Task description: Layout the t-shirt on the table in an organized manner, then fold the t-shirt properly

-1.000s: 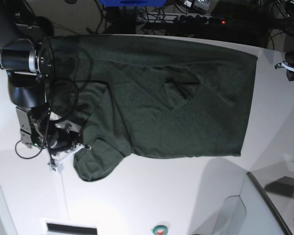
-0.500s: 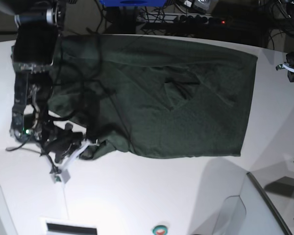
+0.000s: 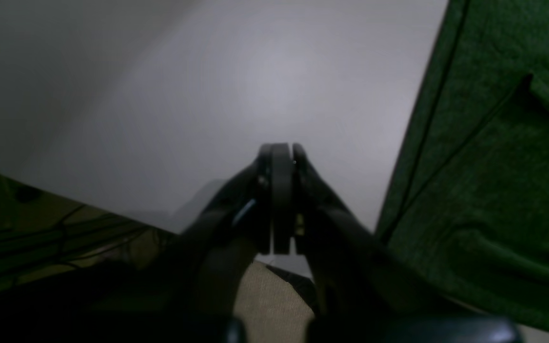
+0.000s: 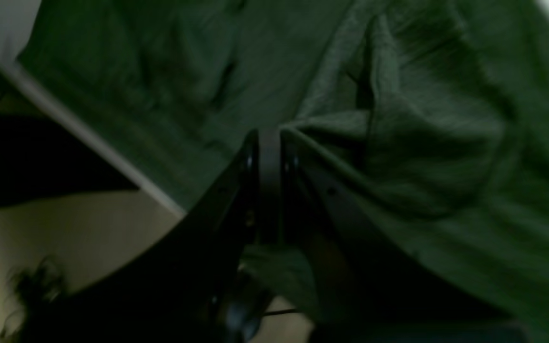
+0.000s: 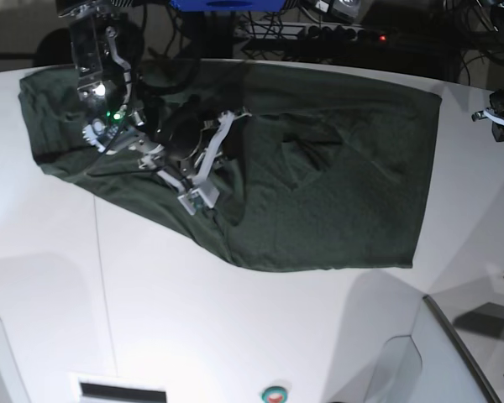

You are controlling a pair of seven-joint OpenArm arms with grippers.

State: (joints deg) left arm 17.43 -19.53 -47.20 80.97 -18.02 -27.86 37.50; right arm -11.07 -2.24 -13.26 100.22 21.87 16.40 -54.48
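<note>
One t-shirt [image 5: 319, 193], dark green and plain, lies spread across the far half of the table [image 5: 235, 336], reaching from near the far left corner almost to the far right edge. Its right-hand part lies flat with a straight hem, while the left part is rumpled and drawn in toward the middle along a slanting fold line.

The right gripper [image 5: 235, 117] sits over the cloth near the table's far edge, left of the shirt's centre. In the right wrist view the right gripper [image 4: 269, 136] has its jaws pressed together on a bunched ridge of the t-shirt [image 4: 422, 143], and folds of fabric radiate from the tips. That view is blurred, so finer detail of the pinch cannot be made out.

The left gripper [image 5: 496, 117] is at the far right edge of the table, just beside the shirt's hem and apart from it. In the left wrist view the left gripper [image 3: 279, 152] has its jaws together with nothing between them, above bare table [image 3: 208, 95], and the t-shirt [image 3: 493, 166] edge lies off to one side.
</note>
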